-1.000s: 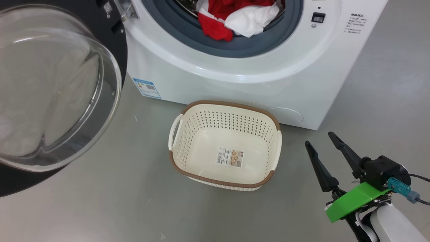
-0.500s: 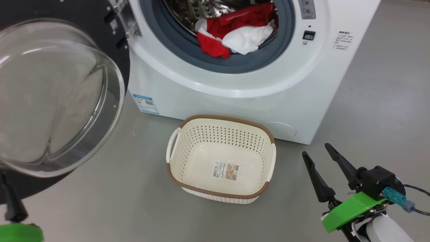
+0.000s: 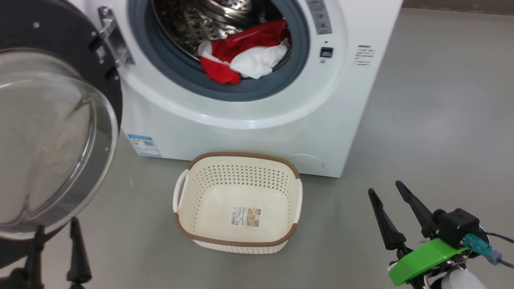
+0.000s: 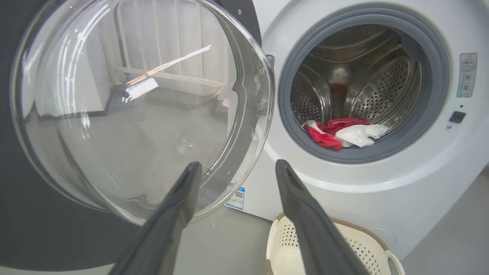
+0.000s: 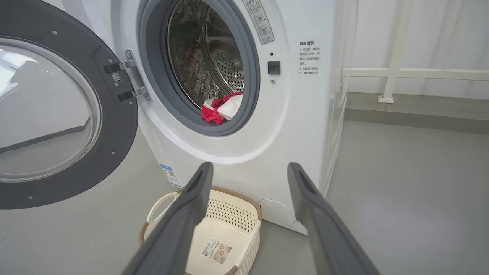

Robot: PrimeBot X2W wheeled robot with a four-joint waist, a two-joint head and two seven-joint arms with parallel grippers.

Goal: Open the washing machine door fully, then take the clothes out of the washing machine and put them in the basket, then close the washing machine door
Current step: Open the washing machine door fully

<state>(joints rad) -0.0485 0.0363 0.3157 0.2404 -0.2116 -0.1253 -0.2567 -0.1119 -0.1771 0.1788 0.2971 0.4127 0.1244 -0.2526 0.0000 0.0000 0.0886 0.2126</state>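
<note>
The white washing machine (image 3: 249,132) stands with its round black-rimmed door (image 3: 52,140) swung wide to the left, its glass bowl facing me. Red and white clothes (image 3: 241,58) lie at the drum's front lip, over the grey gasket, also seen as clothes (image 4: 342,133) and clothes (image 5: 223,110). The cream basket (image 3: 184,224) sits on the floor before the machine, with just a paper sticker on its bottom. My left gripper (image 3: 56,228) is open at the lower left, just below the door. My right gripper (image 3: 387,190) is open at the lower right, right of the basket, holding nothing.
Grey floor (image 3: 433,120) stretches to the right of the machine. A white railing (image 5: 401,74) and pale curtain stand behind it at the right. The open door (image 4: 133,107) takes up the space left of the machine.
The head camera has shifted, so machine and basket sit lower and more to the left. My left gripper has come into the head view below the door.
</note>
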